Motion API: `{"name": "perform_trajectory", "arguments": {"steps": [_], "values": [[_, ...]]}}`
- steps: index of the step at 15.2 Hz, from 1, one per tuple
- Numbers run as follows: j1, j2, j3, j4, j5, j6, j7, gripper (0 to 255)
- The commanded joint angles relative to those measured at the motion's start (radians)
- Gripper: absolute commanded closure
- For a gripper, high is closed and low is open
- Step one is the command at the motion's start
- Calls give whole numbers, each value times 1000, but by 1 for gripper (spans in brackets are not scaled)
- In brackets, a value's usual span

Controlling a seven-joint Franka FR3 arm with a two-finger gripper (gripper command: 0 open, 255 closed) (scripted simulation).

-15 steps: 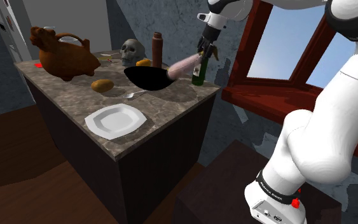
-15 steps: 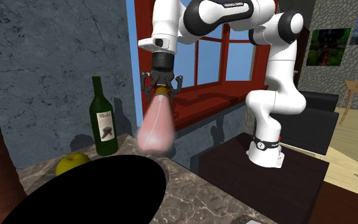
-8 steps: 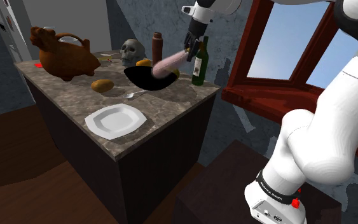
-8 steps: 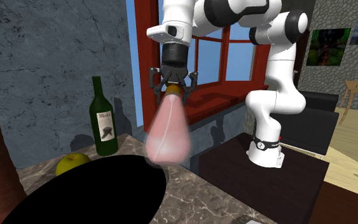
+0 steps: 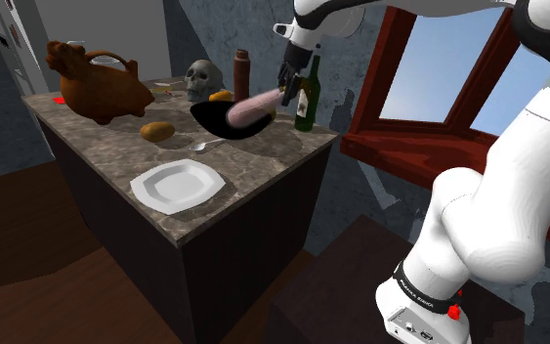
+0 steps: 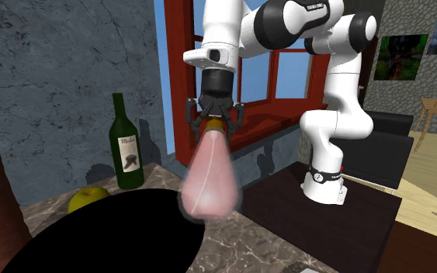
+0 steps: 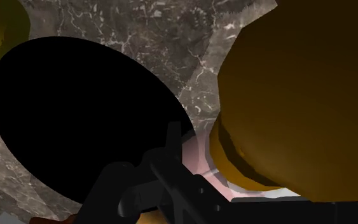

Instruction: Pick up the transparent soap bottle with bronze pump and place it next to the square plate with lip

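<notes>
A pink see-through soap bottle (image 5: 248,107) hangs tilted in the air, with my gripper (image 5: 287,86) shut on its bronze pump. In the second exterior view the bottle (image 6: 209,174) points down from the gripper (image 6: 215,122) over the edge of a black round dish (image 6: 100,233). The bronze pump (image 7: 298,95) looms large in the wrist view, above the marble counter. The white square plate with lip (image 5: 177,184) lies near the counter's front edge, well away from the bottle toward the shoulder view's lower left.
A green wine bottle (image 5: 307,98) stands just behind the gripper, with a green apple (image 6: 88,199) beside it. A skull (image 5: 201,78), a brown cylinder (image 5: 242,70), a brown animal-shaped jug (image 5: 97,83), a potato (image 5: 157,130) and a spoon (image 5: 204,145) share the counter. A red window frame (image 5: 409,127) lies at the right.
The gripper has carried the bottle toward the shoulder view's left, from beside the wine bottle to over the black dish. The grip on the pump is unchanged.
</notes>
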Motion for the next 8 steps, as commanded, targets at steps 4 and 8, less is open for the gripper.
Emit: {"name": "perform_trajectory", "arguments": {"steps": [4, 8], "values": [[0, 11, -3, -58, 11, 67, -12, 255], [0, 25, -7, -99, 24, 119, -26, 255]]}}
